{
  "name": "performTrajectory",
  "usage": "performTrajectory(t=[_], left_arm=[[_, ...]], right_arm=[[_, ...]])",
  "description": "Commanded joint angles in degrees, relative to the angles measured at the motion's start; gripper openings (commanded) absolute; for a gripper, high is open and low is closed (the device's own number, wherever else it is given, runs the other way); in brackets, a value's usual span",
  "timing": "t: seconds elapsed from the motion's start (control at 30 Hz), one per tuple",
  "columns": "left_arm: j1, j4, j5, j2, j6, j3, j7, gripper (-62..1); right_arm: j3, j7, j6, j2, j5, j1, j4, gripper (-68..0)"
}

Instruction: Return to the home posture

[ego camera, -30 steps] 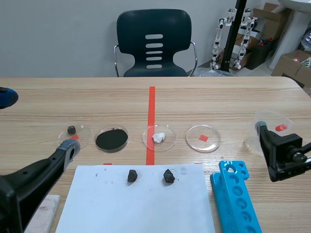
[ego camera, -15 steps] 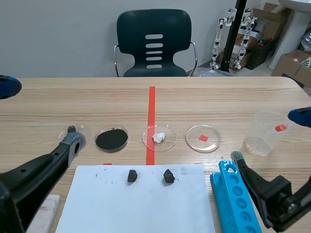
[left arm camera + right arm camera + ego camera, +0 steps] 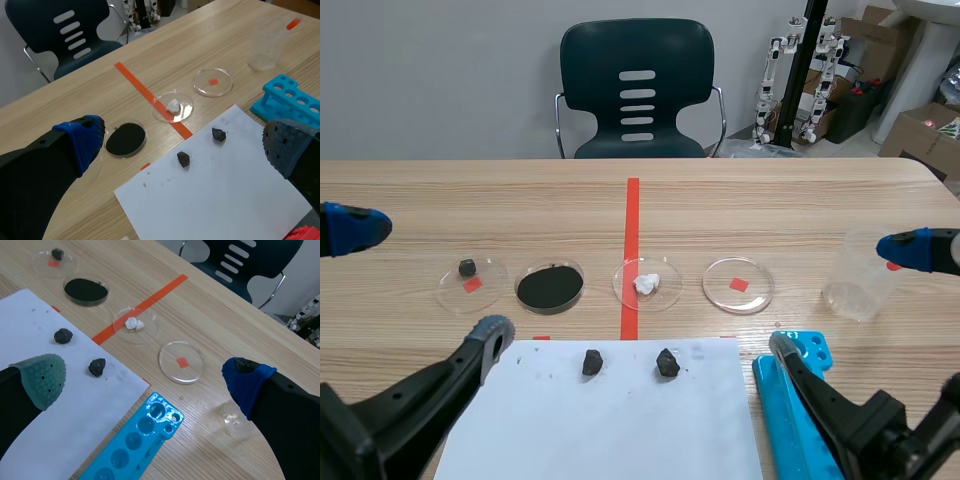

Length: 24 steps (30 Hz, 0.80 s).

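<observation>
Low at the table's near left, my left gripper (image 3: 420, 280) stands open and holds nothing. In the left wrist view the left gripper (image 3: 185, 147) spreads over a white paper sheet (image 3: 215, 190) bearing two dark rocks (image 3: 183, 159) (image 3: 218, 134). At the near right my right gripper (image 3: 848, 297) is open and empty too, above a blue tube rack (image 3: 805, 400). From the right wrist view, the right gripper (image 3: 145, 379) frames the sheet's corner, the rack (image 3: 137, 440) and the same rocks (image 3: 97, 366).
Several petri dishes stand in a row beyond the sheet (image 3: 610, 410): one with a dark lump (image 3: 472, 272), one with black powder (image 3: 550, 287), one with a white lump (image 3: 647, 283), one with a red tag (image 3: 738, 284). A clear cup (image 3: 860, 280) stands far right. A chair (image 3: 637, 90) is behind the table.
My right gripper has drawn back from the clear cup toward the near edge, its fingers now spread wide. My left arm has sunk lower and nearer as well.
</observation>
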Motion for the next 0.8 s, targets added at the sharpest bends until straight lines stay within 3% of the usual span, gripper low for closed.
performTrajectory(t=[0.0,0.13,0.37,0.57,0.77], left_arm=[[0.00,-0.24,-0.55,0.42,0.31,0.00,-1.18,1.4],[0.02,-0.63,-0.52,0.44,0.31,0.00,-1.16,1.4],[0.00,-0.63,0.79,0.44,0.31,0.00,-1.16,1.4],[-0.02,-0.63,0.79,0.42,0.31,0.00,-1.16,1.4],[-0.02,-0.63,0.79,0.42,0.31,0.00,-1.16,1.4]], right_arm=[[-0.94,2.23,-1.64,0.26,0.42,-1.79,0.66,0.4],[-2.91,6.29,-5.55,0.33,0.20,-4.17,0.66,0.4],[-7.41,8.11,-6.56,7.39,-1.05,-5.22,0.66,0.4],[-8.98,7.74,-12.31,9.33,-1.03,-5.22,0.66,0.4],[-8.98,7.69,-12.33,9.33,-1.03,-5.20,0.66,0.4]])
